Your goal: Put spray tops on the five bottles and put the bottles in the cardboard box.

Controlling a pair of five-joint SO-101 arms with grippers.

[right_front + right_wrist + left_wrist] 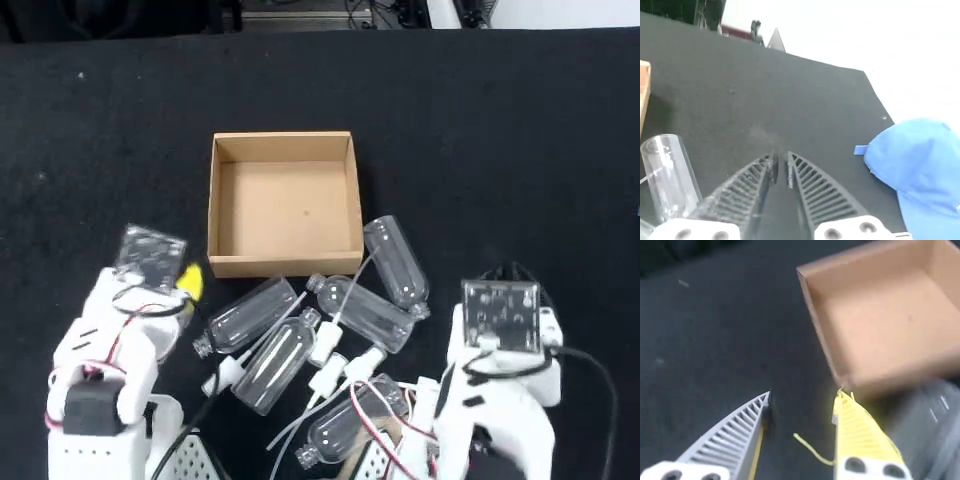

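The cardboard box (213,200) stands open on the black surface (500,150), and we see only its brown floor inside. The five bottles (247,313) lie on their sides on the surface in a loose group just in front of the box, between the two arms, and none of them is in the box. One of them (397,262) lies just beside the box's near corner on the right arm's side. The white spray tops (325,340) with their thin tubes lie among the bottles, and we cannot tell if any of them sits on a neck. The left hand (802,405) is released: its grey finger and its yellow finger (855,435) stand wide apart with nothing between them, and the yellow tip is just beside the box's near wall. The right hand (781,167) is clenched, its two grey fingers almost touching at the tips, and it grasps nothing. It hangs over bare surface, with the end of one clear bottle (665,175) beside it. A blue cap (920,165) lies on the surface, at its edge.
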